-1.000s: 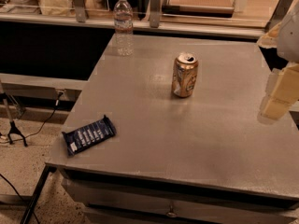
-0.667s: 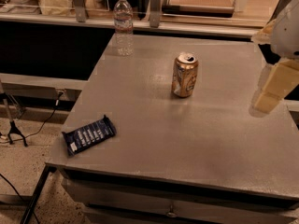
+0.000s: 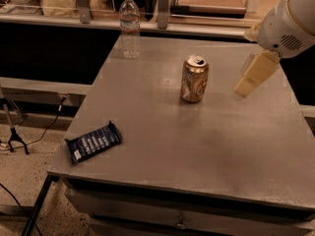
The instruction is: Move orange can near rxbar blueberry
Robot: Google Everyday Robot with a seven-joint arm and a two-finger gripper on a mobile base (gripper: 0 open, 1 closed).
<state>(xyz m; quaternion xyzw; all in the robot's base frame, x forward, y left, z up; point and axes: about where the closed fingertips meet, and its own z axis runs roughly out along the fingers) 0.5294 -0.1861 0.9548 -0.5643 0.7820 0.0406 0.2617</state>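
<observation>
An orange can [image 3: 194,79] stands upright on a grey table [image 3: 221,151], a little behind the middle of the top and toward the right, its silver lid with the pull tab facing up. The blueberry bar [image 3: 93,142] lies flat in its dark blue wrapper near the front left corner of the same table, set at a slant with its white lettering up; it is well apart from the can. A clear water bottle [image 3: 130,26] with a white cap stands upright near the back left edge. The gripper [image 3: 248,82] hangs in the air to the right of the can at about the can's height, pale cream and angled down to the left, apart from the can and holding nothing that can be seen; it is fully open. The white arm [image 3: 290,23] behind it reaches in from the upper right corner. A long counter [image 3: 59,21] runs behind the table.
</observation>
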